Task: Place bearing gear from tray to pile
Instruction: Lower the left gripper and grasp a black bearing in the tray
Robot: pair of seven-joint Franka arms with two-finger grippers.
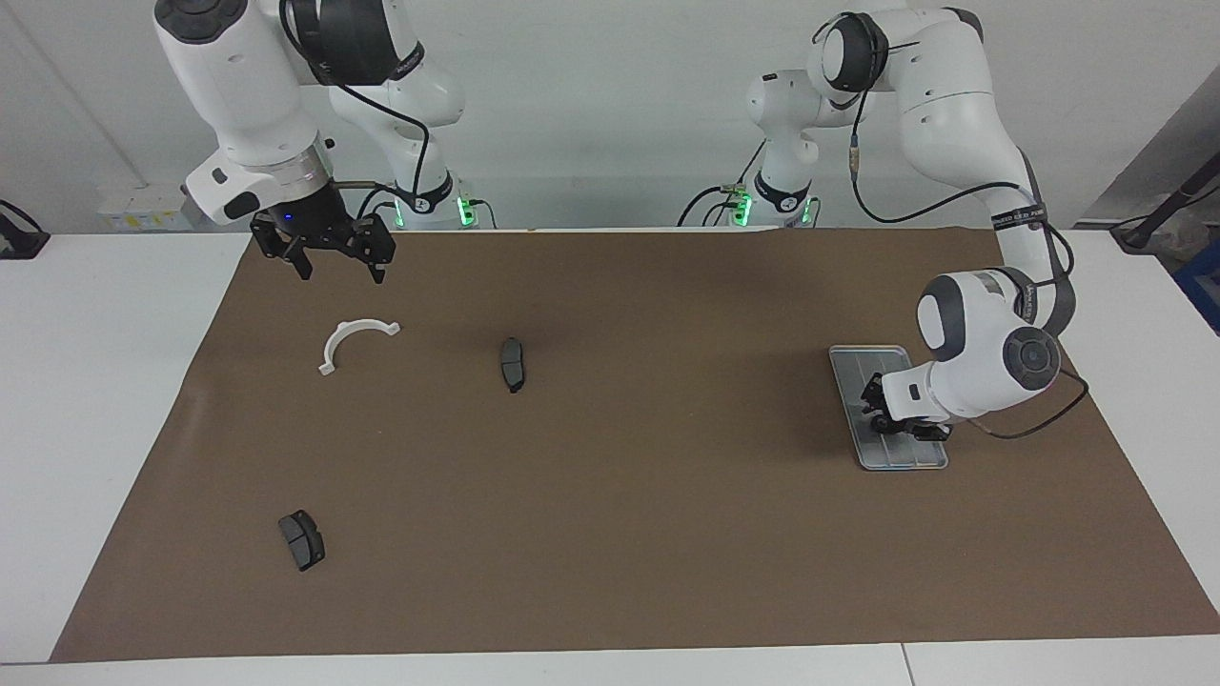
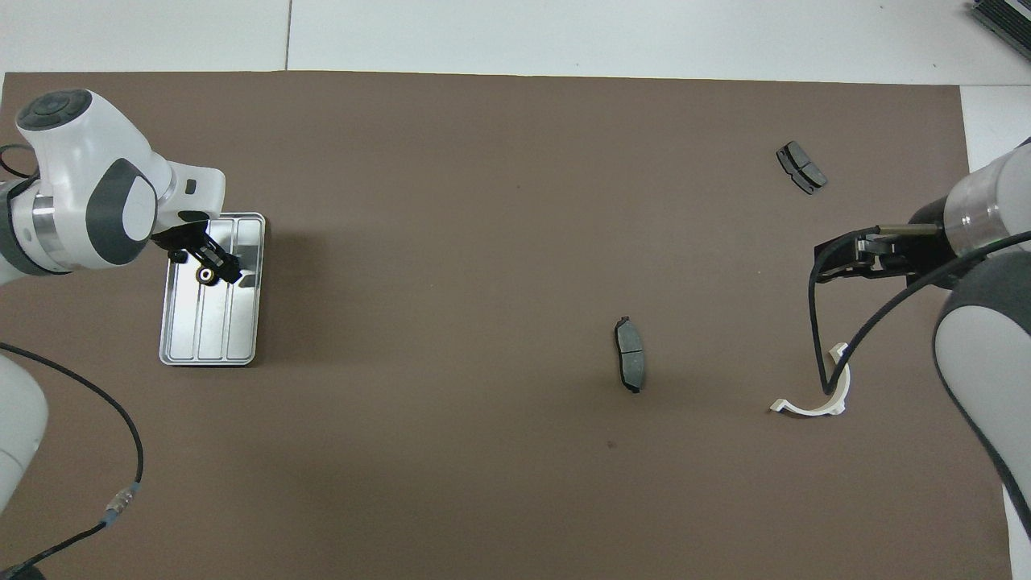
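Observation:
The silver ridged tray (image 1: 901, 455) (image 2: 211, 329) lies toward the left arm's end of the table. A small black bearing gear (image 2: 205, 275) with a light centre lies in the tray. My left gripper (image 1: 894, 417) (image 2: 203, 262) is down at the tray, right at the gear. The pile is a loose scatter: a white semicircular bracket (image 1: 355, 340) (image 2: 813, 403) and two dark brake pads (image 1: 513, 363) (image 1: 301, 539) (image 2: 630, 364) (image 2: 801, 167). No gear shows among them. My right gripper (image 1: 338, 267) (image 2: 846, 258) hangs open and empty in the air close to the bracket.
A brown mat (image 1: 667, 534) covers the table's middle, with white table surface (image 1: 86, 429) around it. The right arm's black cable (image 2: 830, 354) hangs across the bracket in the overhead view.

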